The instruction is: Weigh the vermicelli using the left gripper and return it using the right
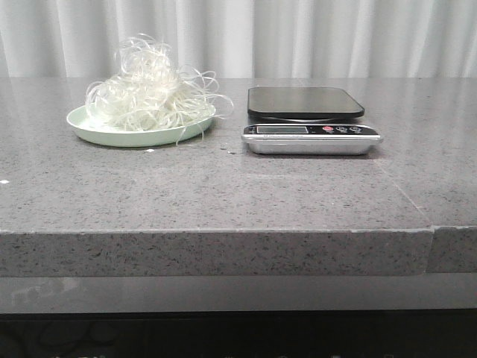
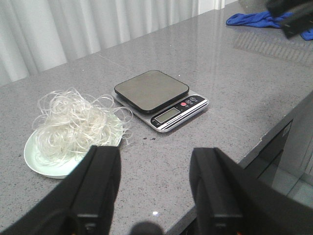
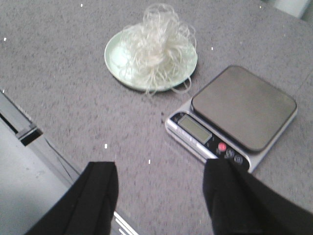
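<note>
Left wrist view shows my left pincer [image 2: 154, 188] spread wide and empty above the tabletop [image 2: 234, 83]; my right pincer [image 3: 159, 196] likewise gapes, holding nothing. Beyond them I count one vermicelli [image 1: 151, 93] tangle, thin glassy white strands heaped on one round pale green plate [image 1: 93, 128], and just beside it one scale [image 1: 309, 123] with a dark square platform. Speckled grey stone carries everything. White curtains [image 1: 238, 37] hang behind.

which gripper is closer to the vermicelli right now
Left, as far as I can judge. The left gripper hangs open just short of the vermicelli on its plate; the right gripper sits farther back, nearer the scale.
</note>
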Robot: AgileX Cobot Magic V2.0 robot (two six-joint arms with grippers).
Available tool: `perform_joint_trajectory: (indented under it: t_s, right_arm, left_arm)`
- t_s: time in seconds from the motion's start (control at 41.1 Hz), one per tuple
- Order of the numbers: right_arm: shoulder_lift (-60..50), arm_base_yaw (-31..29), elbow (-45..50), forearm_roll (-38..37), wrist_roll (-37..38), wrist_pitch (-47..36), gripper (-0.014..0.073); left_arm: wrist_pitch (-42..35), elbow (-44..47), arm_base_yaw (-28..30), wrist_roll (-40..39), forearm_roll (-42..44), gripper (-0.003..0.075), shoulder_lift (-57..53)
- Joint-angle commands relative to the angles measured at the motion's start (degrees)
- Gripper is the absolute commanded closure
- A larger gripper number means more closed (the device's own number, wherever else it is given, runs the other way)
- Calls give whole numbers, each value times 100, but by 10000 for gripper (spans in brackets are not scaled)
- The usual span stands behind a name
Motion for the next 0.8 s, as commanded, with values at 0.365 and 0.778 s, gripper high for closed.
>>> perform_joint_trajectory:
  t_s: [0.365,0.778]
  right_arm:
    - [-2110,-30,1538,-42,-17,-409,99]
    - [-2414,-30,1792,-42,-17,-416,269]
  left_arm:
    - [-468,-99,-1,-36,-49,321,47]
    - [-473,214,-1,-36,-49,379,47]
